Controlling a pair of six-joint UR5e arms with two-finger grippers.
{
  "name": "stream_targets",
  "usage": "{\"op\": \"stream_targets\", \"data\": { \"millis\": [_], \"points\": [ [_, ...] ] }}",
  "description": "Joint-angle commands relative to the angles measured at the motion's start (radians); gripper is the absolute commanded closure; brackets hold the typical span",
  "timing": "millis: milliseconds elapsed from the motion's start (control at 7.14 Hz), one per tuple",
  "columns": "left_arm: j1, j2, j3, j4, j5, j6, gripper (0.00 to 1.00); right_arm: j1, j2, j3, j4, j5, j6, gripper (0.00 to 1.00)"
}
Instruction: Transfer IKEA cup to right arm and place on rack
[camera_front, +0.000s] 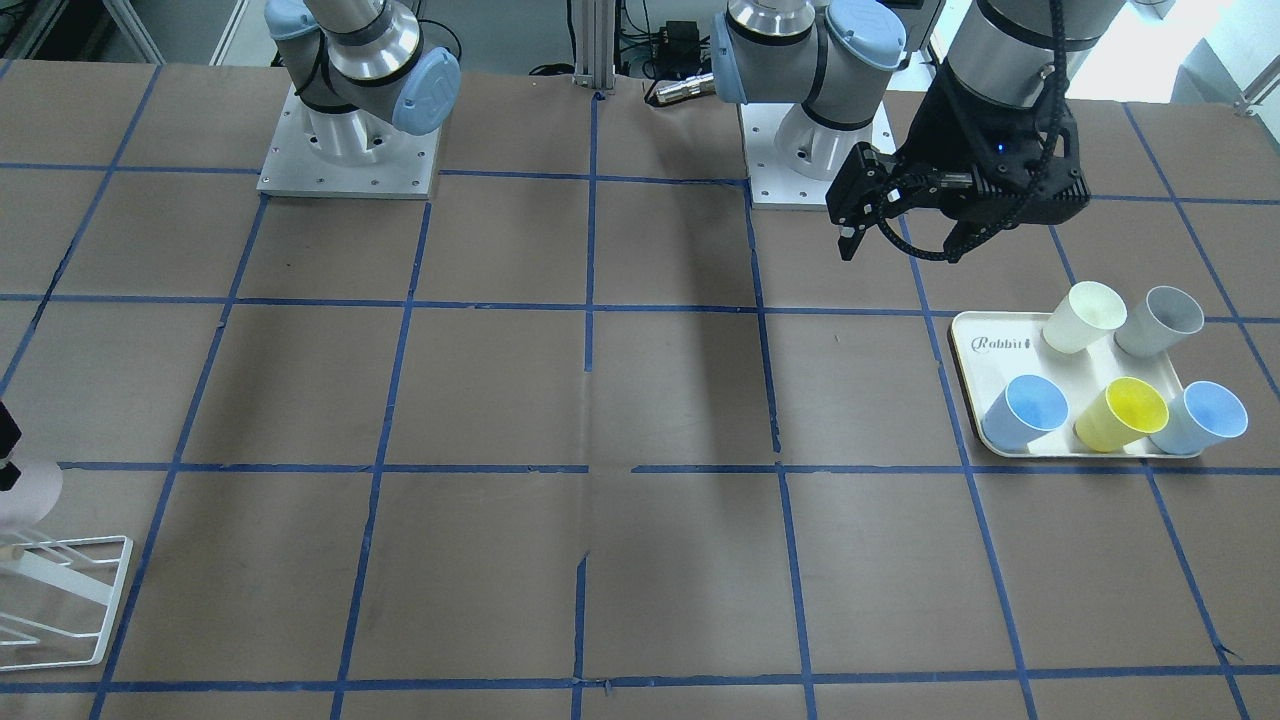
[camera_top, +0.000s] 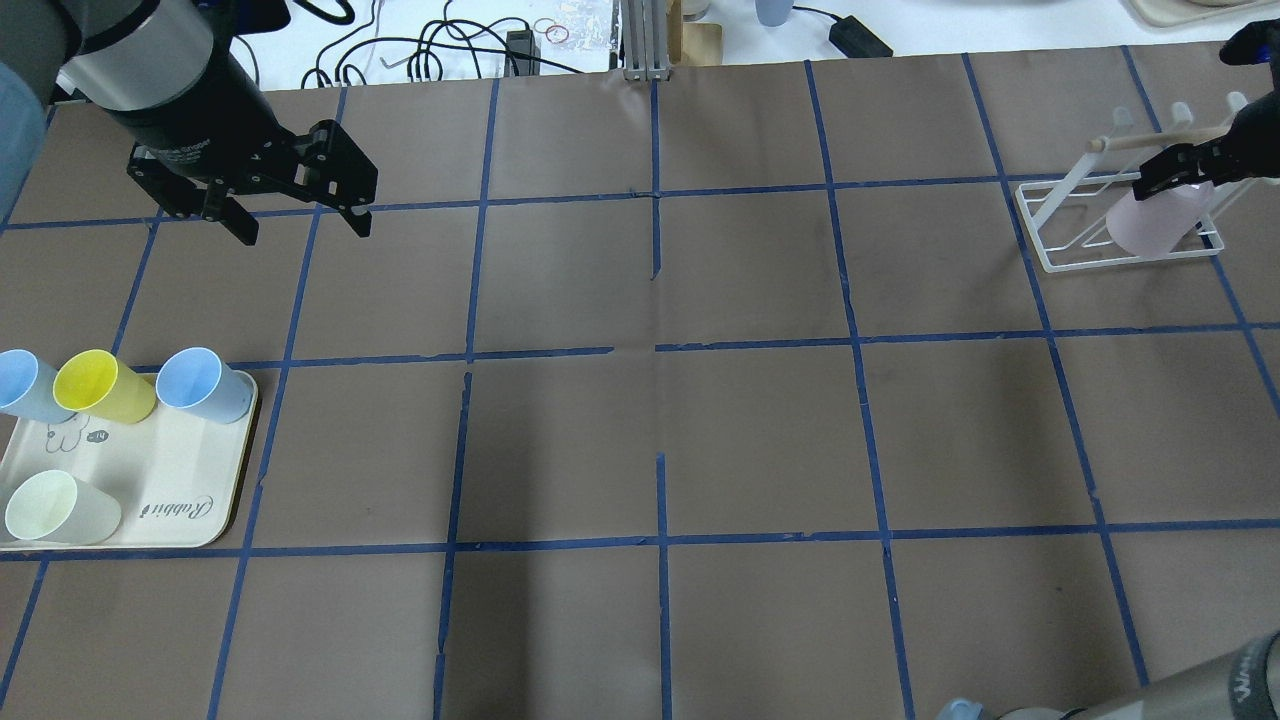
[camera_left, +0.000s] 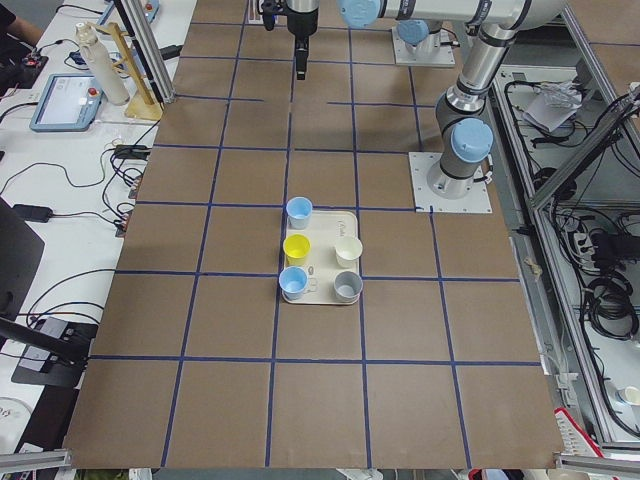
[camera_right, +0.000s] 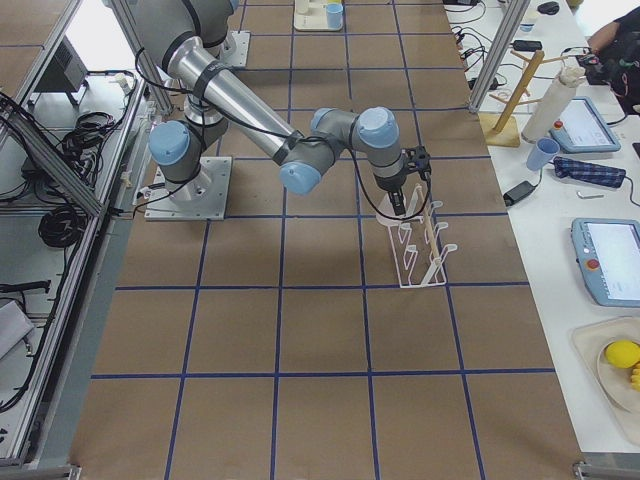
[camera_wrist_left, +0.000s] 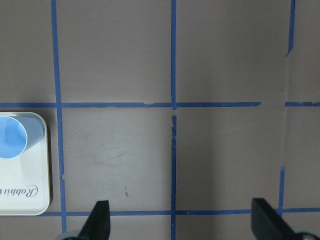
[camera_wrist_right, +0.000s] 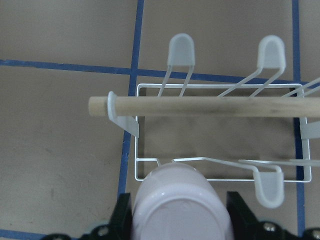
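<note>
The pale pink IKEA cup (camera_wrist_right: 180, 207) is held between my right gripper's fingers (camera_wrist_right: 122, 220), its closed base towards the wrist camera. It hangs just over the near edge of the white wire rack (camera_wrist_right: 145, 170), below the wooden-tipped rod (camera_wrist_right: 200, 106). In the overhead view my right gripper (camera_top: 1180, 172) holds the cup (camera_top: 1150, 225) over the rack (camera_top: 1070, 215) at the far right. The cup (camera_front: 25, 495) and the rack (camera_front: 70, 590) also show at the left edge of the front view. My left gripper (camera_top: 302, 228) is open and empty, hovering beyond the tray.
A cream tray marked "Rabbit" (camera_front: 1000, 345) holds a cream cup (camera_front: 1083, 317), a grey cup (camera_front: 1158, 320), a yellow cup (camera_front: 1122, 413) and two blue cups (camera_front: 1025, 410). The table is brown with blue tape lines. The arm bases (camera_front: 350, 150) stand at the robot's side.
</note>
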Motion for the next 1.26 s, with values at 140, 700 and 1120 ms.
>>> {"op": "stream_targets", "data": {
  "millis": [140,700,1120],
  "points": [
    [0.0,0.0,-0.002,0.0,-0.001,0.0,0.0,0.002,0.025,0.0,-0.014,0.0,0.005,0.94],
    [0.0,0.0,-0.001,0.0,0.002,0.002,0.0,0.002,0.036,0.0,-0.014,0.0,0.034,0.61],
    [0.0,-0.001,-0.001,0.0,0.001,0.002,0.0,0.003,0.033,-0.001,-0.014,0.0,0.06,0.0]
  ]
}}
